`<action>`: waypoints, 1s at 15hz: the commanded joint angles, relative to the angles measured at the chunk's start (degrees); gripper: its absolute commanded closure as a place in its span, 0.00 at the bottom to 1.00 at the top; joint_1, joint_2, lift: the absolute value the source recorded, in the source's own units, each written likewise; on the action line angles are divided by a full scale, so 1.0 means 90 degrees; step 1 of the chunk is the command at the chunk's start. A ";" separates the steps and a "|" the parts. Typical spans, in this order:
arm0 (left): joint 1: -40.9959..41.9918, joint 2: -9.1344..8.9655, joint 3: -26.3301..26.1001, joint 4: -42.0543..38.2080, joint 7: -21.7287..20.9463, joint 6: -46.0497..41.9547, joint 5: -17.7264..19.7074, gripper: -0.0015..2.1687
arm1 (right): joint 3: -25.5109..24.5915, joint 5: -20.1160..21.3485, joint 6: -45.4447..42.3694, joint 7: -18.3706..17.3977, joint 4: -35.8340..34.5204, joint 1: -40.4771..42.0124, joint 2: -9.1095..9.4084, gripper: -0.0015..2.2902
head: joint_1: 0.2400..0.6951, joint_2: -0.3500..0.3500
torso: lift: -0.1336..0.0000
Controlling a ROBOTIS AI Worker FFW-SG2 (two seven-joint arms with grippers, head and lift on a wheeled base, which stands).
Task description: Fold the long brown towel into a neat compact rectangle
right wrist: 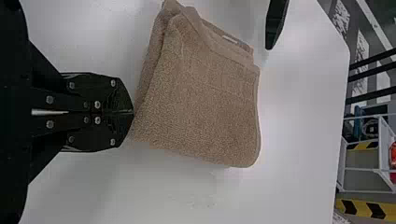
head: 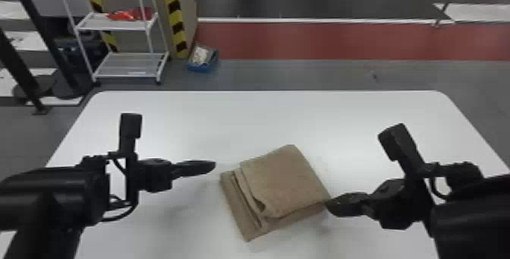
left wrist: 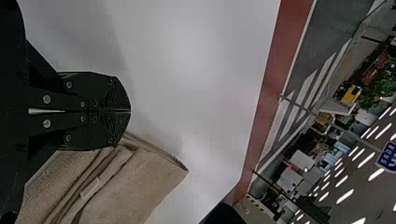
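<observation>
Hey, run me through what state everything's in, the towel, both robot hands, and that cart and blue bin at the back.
Brown towel: folded into a layered bundle, left-side layers stepped, not flush.
Left hand: shut, off the towel's left side.
Right hand: shut, tips at the towel's right edge.
Cart: upright, upper shelf loaded with red items.
Blue bin: open, with things inside.

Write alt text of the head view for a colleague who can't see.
A brown cloth towel, folded into a layered, slightly uneven rectangle, lies on a white, round-cornered table. The black right pincer is at its right corner; the black left pincer hovers apart from it, to its left.
</observation>
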 commanded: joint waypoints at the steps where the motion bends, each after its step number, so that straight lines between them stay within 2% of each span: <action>1: 0.0031 -0.0028 -0.0084 -0.0009 -0.0031 -0.0010 -0.0114 0.80 | 0.0173 0.0138 -0.0089 -0.0028 0.0267 -0.0163 0.0118 0.85 | 1.00 0.49 | 0.07; 5: 0.0119 -0.0028 -0.0172 -0.0009 -0.0206 -0.0128 -0.0163 0.80 | 0.0349 0.0285 -0.0109 -0.0116 0.0619 -0.0485 0.0225 0.85 | 1.00 0.50 | 0.07; 9: 0.0256 -0.0028 -0.0230 -0.0136 -0.0304 -0.0167 -0.0163 0.80 | 0.0486 0.0363 -0.0128 -0.0487 0.1039 -0.0837 0.0391 0.85 | 1.00 0.49 | 0.07; 12: 0.0402 0.0001 -0.0230 -0.0380 -0.0392 -0.0128 -0.0173 0.80 | 0.0613 0.0363 -0.0206 -0.0888 0.1361 -0.1101 0.0655 0.85 | 1.00 0.49 | 0.07; 15: 0.0539 0.0030 -0.0201 -0.0526 -0.0441 -0.0089 -0.0173 0.80 | 0.0740 0.0373 -0.0402 -0.1298 0.1888 -0.1491 0.1006 0.85 | 1.00 0.52 | 0.07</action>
